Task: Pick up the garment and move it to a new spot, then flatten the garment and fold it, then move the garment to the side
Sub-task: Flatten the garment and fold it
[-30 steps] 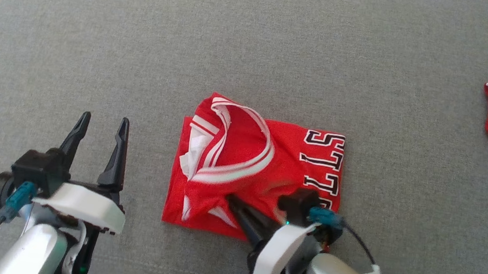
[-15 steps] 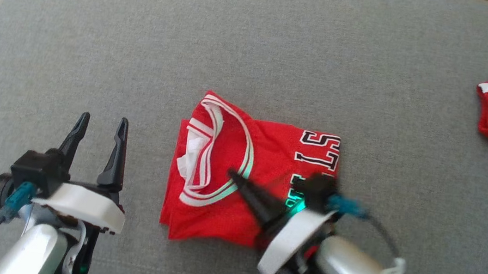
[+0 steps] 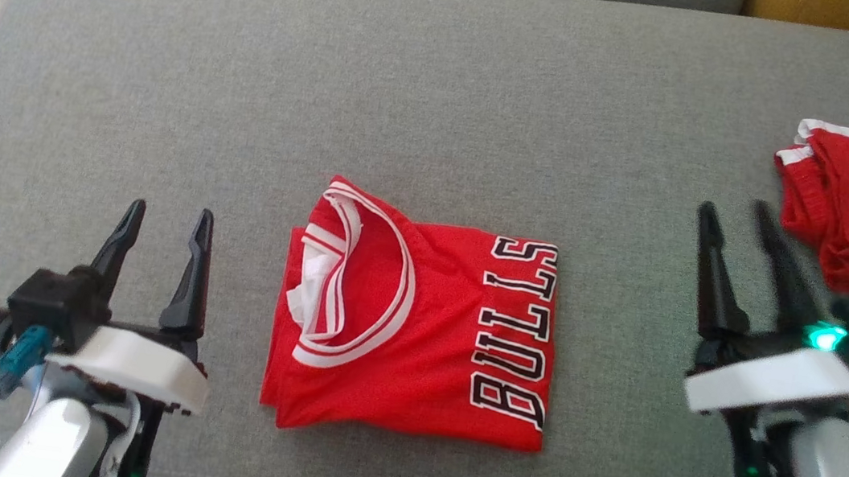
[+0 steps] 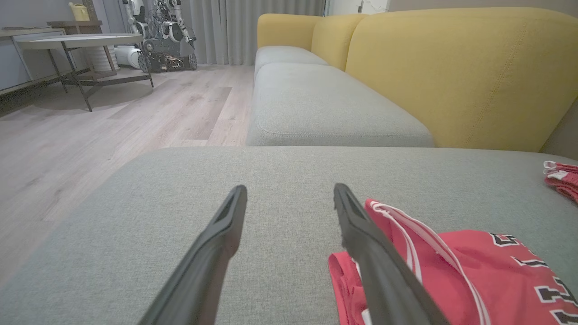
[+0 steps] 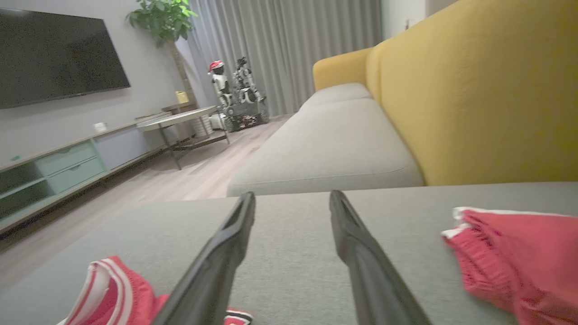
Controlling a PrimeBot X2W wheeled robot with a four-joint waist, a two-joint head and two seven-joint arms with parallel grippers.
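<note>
Withdrew right end effector (image 3: 734, 210) rightward off folded red white-trimmed jersey (image 3: 421, 335); fingers spread wide, empty.
Noted left end effector (image 3: 171, 211) wide, empty, near jersey on grey fabric sofa cushion (image 3: 490, 101).

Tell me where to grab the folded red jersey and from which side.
I'd pinch the jersey at its straight right edge beside the BULLS lettering, coming in low from the right with the open right claw; the collar side is loose and layered.

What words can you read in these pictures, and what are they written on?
"BULLS": black-and-white letters on the folded red jersey, running sideways in the head view.
Left wrist view: the same letters, cut off at the edge, not readable.
Nothing else carries readable text.
</note>
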